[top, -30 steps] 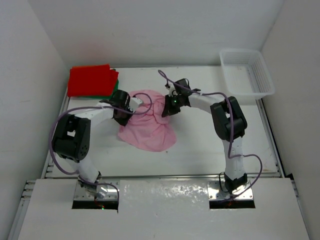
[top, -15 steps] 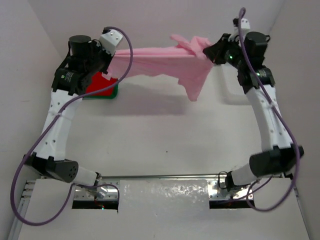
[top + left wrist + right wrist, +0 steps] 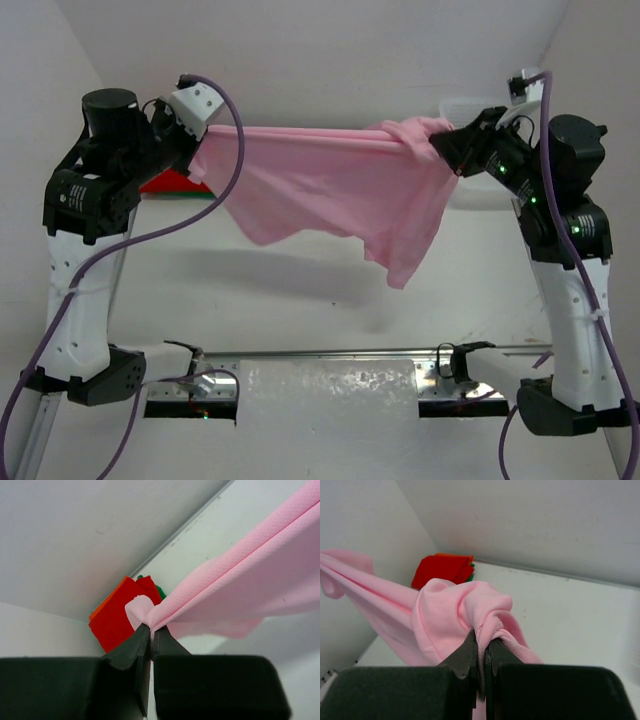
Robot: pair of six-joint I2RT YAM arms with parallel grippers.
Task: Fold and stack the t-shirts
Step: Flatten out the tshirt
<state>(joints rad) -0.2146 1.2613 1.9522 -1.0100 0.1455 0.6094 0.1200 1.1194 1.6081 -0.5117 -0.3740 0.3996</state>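
Observation:
The light pink t-shirt (image 3: pixel 330 190) hangs stretched in the air between both arms, high above the table. My left gripper (image 3: pixel 197 140) is shut on its left end (image 3: pixel 150 617). My right gripper (image 3: pixel 443 147) is shut on its bunched right end (image 3: pixel 470 610). The cloth sags and drapes lowest at the lower right (image 3: pixel 400 270). A folded stack lies at the far left corner: the red t-shirt (image 3: pixel 117 617) on top, an orange edge (image 3: pixel 107 600) and a green edge (image 3: pixel 160 590) showing beside it. The stack also shows in the right wrist view (image 3: pixel 442 570).
The white lattice basket (image 3: pixel 460 105) stands at the far right, mostly hidden behind my right arm. White walls close in the table on the left, back and right. A metal rail (image 3: pixel 320 352) runs along the near edge.
Both arms have lifted the pink shirt off the table and drawn it wider and nearer the camera. It now hangs spread between the grippers instead of lying crumpled.

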